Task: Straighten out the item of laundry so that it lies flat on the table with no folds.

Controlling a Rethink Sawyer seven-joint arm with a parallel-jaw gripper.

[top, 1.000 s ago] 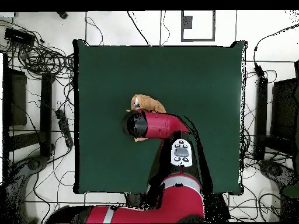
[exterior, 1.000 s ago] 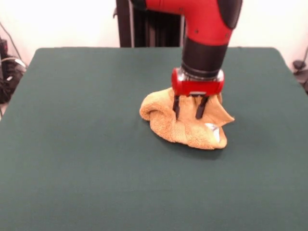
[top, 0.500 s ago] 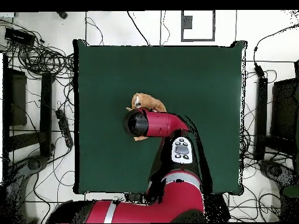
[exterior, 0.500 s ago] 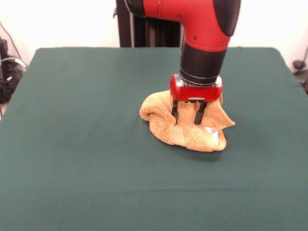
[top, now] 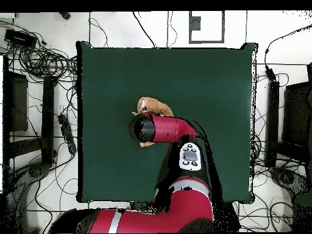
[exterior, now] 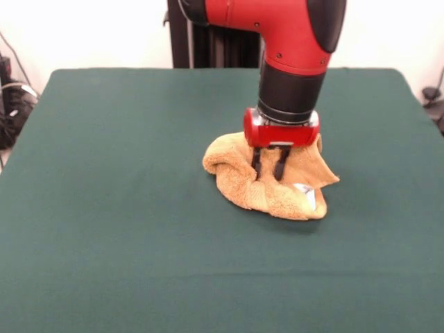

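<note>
Since a second ago the pincer [exterior: 268, 166] has been narrowed, fingers drawn together on a fold of the crumpled orange-tan hand towel [exterior: 267, 187], and lowered slightly. Towel sits mid-table [exterior: 111, 208], bunched, white label [exterior: 305, 191] showing. A lift is judged likely next; flattening not begun.

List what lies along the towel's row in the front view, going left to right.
Bare green table → rolled fold at the left end of the towel → gripper with its fingers pressed into the cloth → white label near the towel's right end → bare table again.
</note>
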